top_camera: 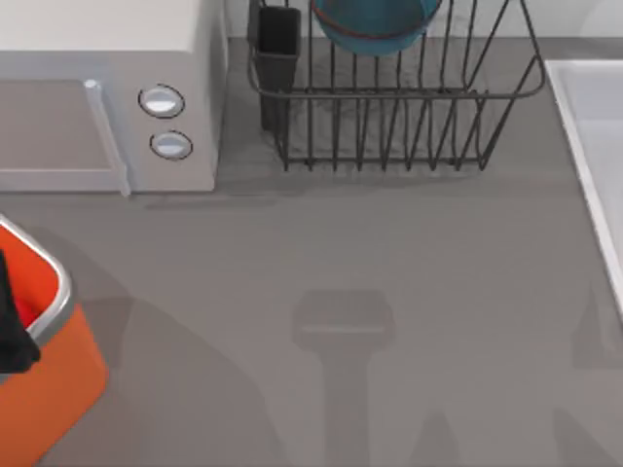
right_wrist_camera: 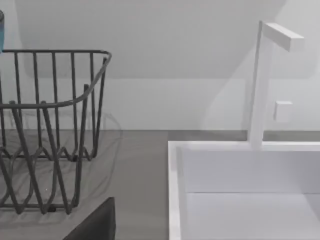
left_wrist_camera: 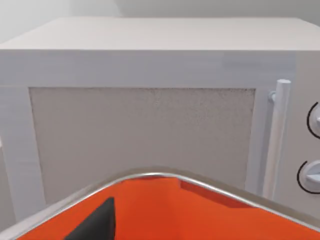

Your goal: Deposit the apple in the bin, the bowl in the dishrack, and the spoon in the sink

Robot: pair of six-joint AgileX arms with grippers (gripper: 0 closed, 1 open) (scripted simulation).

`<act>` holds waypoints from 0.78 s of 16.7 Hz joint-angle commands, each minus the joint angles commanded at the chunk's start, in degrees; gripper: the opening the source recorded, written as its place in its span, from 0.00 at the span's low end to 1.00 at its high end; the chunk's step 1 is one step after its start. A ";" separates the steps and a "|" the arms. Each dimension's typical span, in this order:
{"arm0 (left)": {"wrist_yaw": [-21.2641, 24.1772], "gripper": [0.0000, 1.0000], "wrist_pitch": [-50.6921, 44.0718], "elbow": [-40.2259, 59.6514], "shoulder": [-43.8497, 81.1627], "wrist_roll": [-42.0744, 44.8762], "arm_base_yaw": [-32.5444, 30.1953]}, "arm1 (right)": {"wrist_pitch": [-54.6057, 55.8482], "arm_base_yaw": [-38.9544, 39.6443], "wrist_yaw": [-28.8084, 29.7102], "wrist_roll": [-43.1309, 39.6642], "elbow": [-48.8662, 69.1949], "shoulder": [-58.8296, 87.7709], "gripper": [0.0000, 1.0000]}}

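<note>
Blue bowl (top_camera: 375, 24) in dishrack (top_camera: 409, 117); left jaws (top_camera: 15, 331) over bin (top_camera: 58, 375).

White microwave (top_camera: 107, 97) on a grey table (top_camera: 341, 272), pale wall (right_wrist_camera: 165, 40) behind.

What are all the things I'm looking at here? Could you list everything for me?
bowl: one, deep blue with a reddish rim, inside the dishrack.
dishrack: one, dark wire, far middle of the table.
cutlery cup: one, black, at the rack's left corner.
microwave: one, white with two round knobs, far left.
bin: one, orange with a silver rim, near left edge.
sink: one, pale white, right edge.
faucet: one, white, behind the sink.
table: one, grey.
left gripper: dark, over the bin.
</note>
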 joint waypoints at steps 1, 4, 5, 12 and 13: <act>0.00 1.00 0.00 0.00 0.00 0.00 0.00 | -0.22 -0.13 0.00 -0.02 -0.15 -0.33 1.00; 0.00 1.00 0.00 0.00 0.00 0.00 0.00 | -0.22 -0.13 0.00 -0.02 -0.15 -0.33 1.00; 0.00 1.00 0.00 0.00 0.00 0.00 0.00 | -0.12 0.07 0.04 0.00 0.01 -0.12 1.00; 0.00 1.00 0.00 0.00 0.00 0.00 0.00 | -8.80 -2.76 -0.11 -12.65 8.15 11.61 1.00; 0.00 1.00 0.00 0.00 0.00 0.00 0.00 | -11.36 -3.62 -0.11 -16.88 10.48 15.18 1.00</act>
